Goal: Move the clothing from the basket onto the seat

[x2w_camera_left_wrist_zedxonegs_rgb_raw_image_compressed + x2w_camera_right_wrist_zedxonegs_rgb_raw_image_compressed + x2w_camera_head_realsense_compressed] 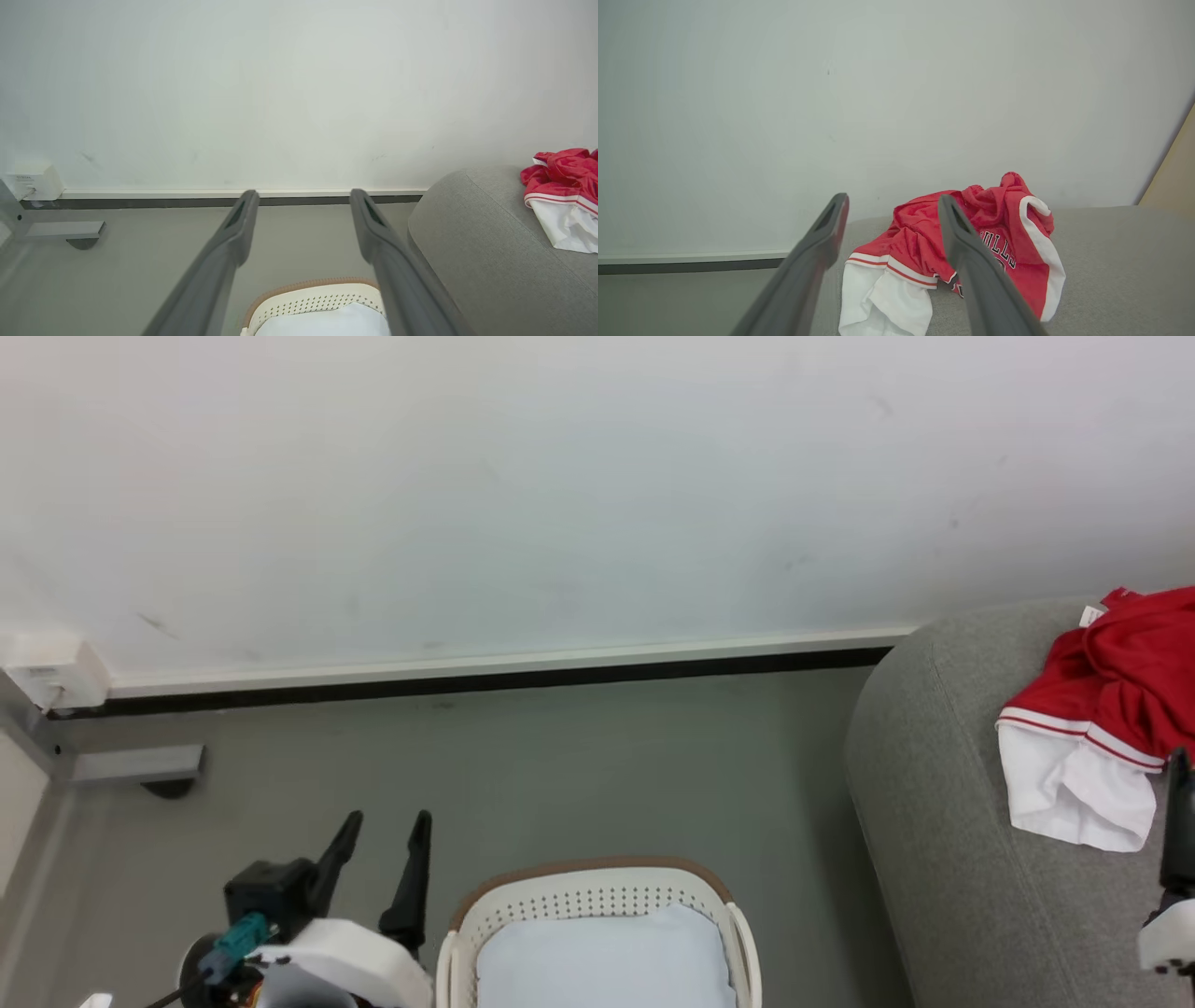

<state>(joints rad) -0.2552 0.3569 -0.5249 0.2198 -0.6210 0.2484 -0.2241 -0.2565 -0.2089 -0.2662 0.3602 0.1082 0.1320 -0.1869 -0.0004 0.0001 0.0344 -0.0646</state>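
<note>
Resting in a crumpled heap on the seat (pixel 943 821), the clothing (pixel 1120 681) is lying toward the far side of the cushion, well right of the basket (pixel 588 901). The part of the basket's inside that can be seen is holding a flat white pad (pixel 602 961). Its near part is running out of frame, so I cannot tell what is there.

Judgement: the transfer is looking done or nearly done, since the red garments are lying on the seat.

Left gripper (pixel 387 817) is hovering above the floor (pixel 560 765), just left of the basket, with its fingers spread wide and holding nothing. Right gripper (pixel 893 199) is hanging over the seat on the near side of the heap. It is also spread wide and empty, and appears clear of the cloth.

Judgement: wide, empty fingers beside a dropped heap are reading as a release posture, with the left arm still moving.

Materials:
- The clothing is showing as thin, slightly glossy red mesh, bunching in soft folds. White bands, striped trim and part of a dark chest print are visible.
- The seat is showing grey woven upholstery that is matte, with rounded edges.
- The basket is showing as cream plastic, with rows of small holes under a brown rim.
- The pad is looking smooth and pillowy.
</note>
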